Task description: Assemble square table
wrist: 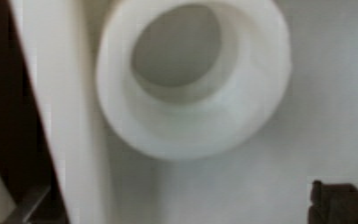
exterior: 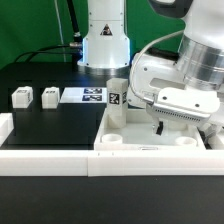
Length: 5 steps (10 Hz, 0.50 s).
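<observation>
The square table's white slab (exterior: 140,128) lies on the exterior view's right half of the black table. A tagged white leg (exterior: 116,96) stands upright at its far left corner. Two more small white legs (exterior: 22,97) (exterior: 49,96) sit apart on the black surface at the left. My gripper (exterior: 163,124) hangs low over the slab's right part. In the wrist view a round socket (wrist: 185,75) of the slab (wrist: 247,190) fills the picture from very close. My gripper (wrist: 190,208) is open: two dark fingertips show at the edge, with only the slab between them.
The marker board (exterior: 86,96) lies flat between the loose legs and the slab. A long low white border wall (exterior: 50,152) runs along the front. The robot's white base (exterior: 105,40) stands behind the slab.
</observation>
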Each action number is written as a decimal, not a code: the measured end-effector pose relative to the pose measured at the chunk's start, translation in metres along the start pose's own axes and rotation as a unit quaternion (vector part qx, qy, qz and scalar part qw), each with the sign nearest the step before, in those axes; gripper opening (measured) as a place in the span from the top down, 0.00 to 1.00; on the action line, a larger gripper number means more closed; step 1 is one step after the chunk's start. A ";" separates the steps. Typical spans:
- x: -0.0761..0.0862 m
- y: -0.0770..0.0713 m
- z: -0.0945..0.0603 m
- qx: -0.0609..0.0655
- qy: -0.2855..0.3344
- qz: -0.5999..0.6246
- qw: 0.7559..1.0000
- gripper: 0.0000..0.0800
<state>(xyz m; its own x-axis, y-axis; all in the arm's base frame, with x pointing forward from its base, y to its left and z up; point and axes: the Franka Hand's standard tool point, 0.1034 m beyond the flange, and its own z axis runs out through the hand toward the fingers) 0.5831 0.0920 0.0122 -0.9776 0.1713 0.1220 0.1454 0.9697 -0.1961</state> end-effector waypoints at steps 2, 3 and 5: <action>0.000 -0.001 0.001 0.000 0.000 0.001 1.000 0.19; 0.000 -0.001 0.001 -0.001 0.000 0.001 1.000 0.19; 0.000 -0.002 0.001 -0.001 0.001 0.002 1.000 0.19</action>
<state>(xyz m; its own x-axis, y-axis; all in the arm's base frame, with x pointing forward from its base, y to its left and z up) 0.5831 0.0900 0.0112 -0.9769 0.1748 0.1228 0.1488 0.9694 -0.1953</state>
